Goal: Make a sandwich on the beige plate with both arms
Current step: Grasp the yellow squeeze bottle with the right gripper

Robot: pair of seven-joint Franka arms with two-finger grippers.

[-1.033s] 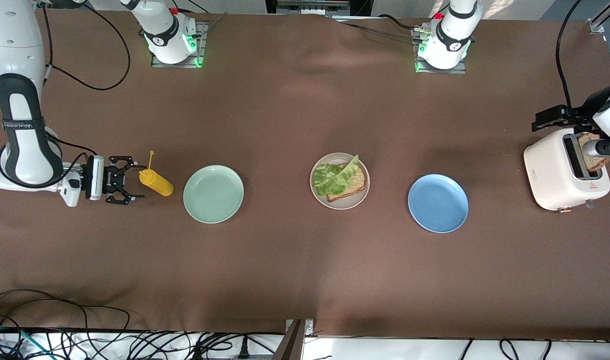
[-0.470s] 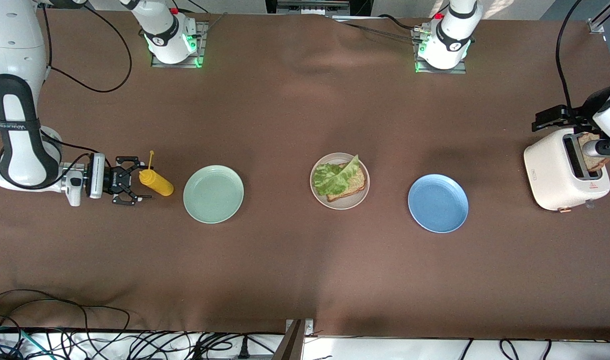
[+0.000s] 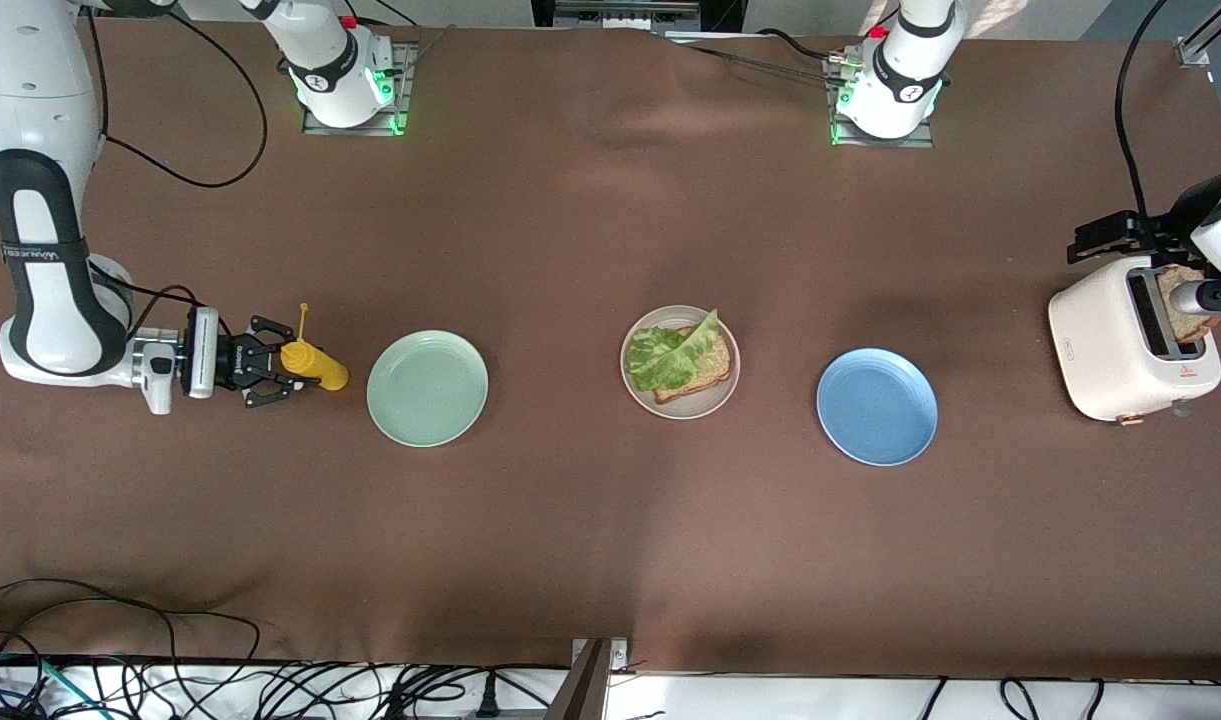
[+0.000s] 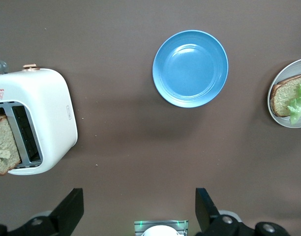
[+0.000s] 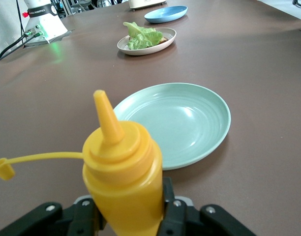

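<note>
At the right arm's end of the surface (image 3: 590, 520), the right tool (image 3: 282, 372) sits low with its two fingers on either side of a yellow squeeze bottle (image 3: 310, 365). In the right wrist view the fingers (image 5: 172, 216) are closing around the bottle's body below the shoulder, but the tool is not yet clenched on the bottle. The bottle stands upright with its pointed nozzle bare, and its small tethered cap (image 5: 3, 168) hangs off to one side on a thin strap. Just beside that tool, toward the left arm's end, lies a mint-green plate (image 3: 427, 388).

Well apart from the right tool, near the middle of the surface, sits the beige plate (image 3: 680, 362). On it lies the sandwich (image 3: 692, 360), so far one slice of brown bread with a ruffled lettuce leaf (image 3: 675, 355) draped over it.

The left tool (image 4: 138, 211) hangs in the air with its fingers spread wide and nothing between them, close to a white toaster (image 3: 1120, 345) at the left arm's end. A slice of bread (image 4: 4, 145) stands in one toaster slot, sticking out of the top. A blue plate (image 3: 877, 406) lies between the toaster and the beige plate.
</note>
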